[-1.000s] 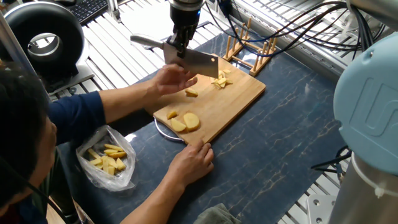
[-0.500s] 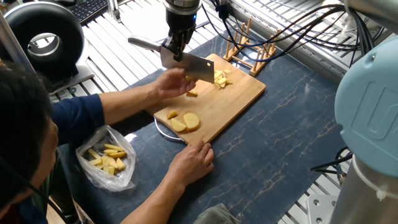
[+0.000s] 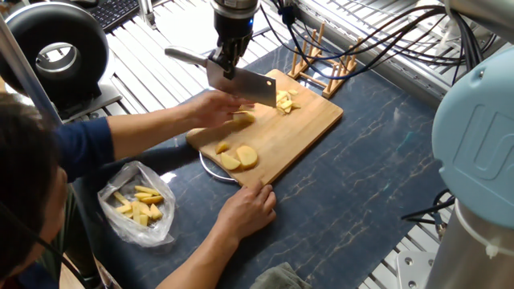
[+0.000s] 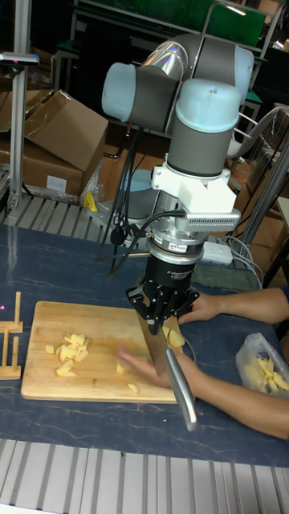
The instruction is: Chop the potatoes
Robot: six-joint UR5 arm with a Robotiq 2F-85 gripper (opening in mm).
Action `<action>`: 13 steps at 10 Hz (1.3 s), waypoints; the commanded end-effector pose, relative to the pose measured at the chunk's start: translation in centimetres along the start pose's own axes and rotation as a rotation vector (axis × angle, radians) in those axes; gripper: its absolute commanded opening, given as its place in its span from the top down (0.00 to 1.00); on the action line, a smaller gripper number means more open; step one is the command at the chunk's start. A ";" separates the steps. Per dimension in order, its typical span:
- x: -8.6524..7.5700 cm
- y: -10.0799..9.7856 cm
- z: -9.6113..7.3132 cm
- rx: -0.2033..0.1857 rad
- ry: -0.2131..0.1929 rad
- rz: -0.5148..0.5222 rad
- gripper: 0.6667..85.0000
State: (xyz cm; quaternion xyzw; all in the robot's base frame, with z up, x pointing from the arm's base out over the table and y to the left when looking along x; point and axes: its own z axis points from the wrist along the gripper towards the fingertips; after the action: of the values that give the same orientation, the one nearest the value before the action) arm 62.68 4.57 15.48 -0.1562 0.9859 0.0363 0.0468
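The robot holds the knife up while a person moves a potato under it.

The black two-finger gripper (image 3: 227, 58) pinches the top edge of the wide steel knife (image 3: 241, 84), blade hanging just above the light wooden cutting board (image 3: 309, 120). A person's hand (image 3: 210, 108) slides a pale yellow potato piece (image 3: 244, 117) beneath it. Chopped potato bits (image 3: 283, 101) sit near the board's far corner, potato slices (image 3: 239, 157) near its front edge.
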 end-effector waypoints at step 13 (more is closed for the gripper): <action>-0.8 -0.3 -1.2 -0.008 -0.043 0.013 1.00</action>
State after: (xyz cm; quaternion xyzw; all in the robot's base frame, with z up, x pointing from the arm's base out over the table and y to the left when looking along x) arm 62.99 4.21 16.49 -0.1548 0.9855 0.0387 0.0575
